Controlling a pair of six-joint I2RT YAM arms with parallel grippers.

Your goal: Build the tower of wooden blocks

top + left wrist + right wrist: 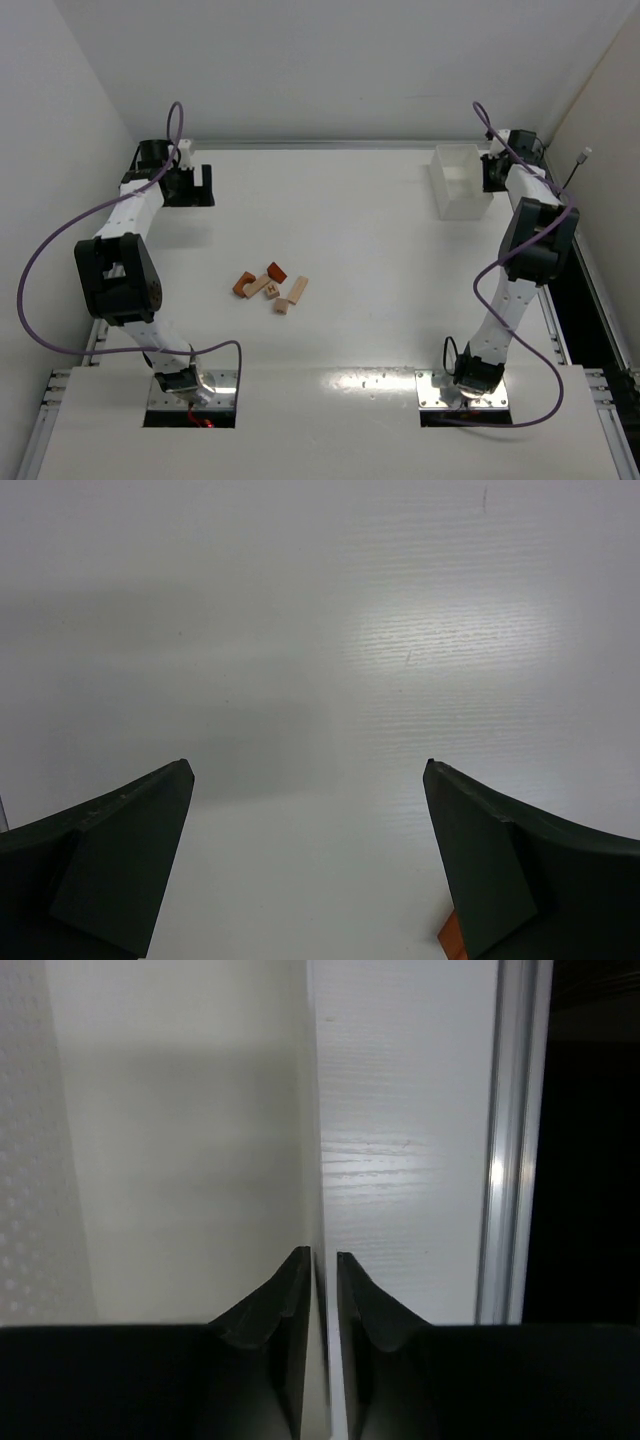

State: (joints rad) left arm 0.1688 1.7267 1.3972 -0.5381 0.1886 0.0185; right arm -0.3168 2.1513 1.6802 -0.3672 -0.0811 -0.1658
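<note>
The wood blocks [270, 287] lie loose in a small cluster on the table's middle-left: pale tan pieces and reddish-brown ones, none stacked, so no tower stands. My left gripper [207, 185] is open and empty at the far left back, well away from the blocks. In the left wrist view its jaws [308, 770] stand wide apart over bare table, and a small orange-brown bit [452, 940] peeks out beside the right finger. My right gripper [490, 172] is at the far right back, its jaws [322, 1258] shut on the thin wall of the white bin [318, 1140].
The white rectangular bin [440, 185] stands at the back right and looks empty. White walls close in the left, back and right sides. A metal rail [510, 1160] and a dark gap run along the table's right edge.
</note>
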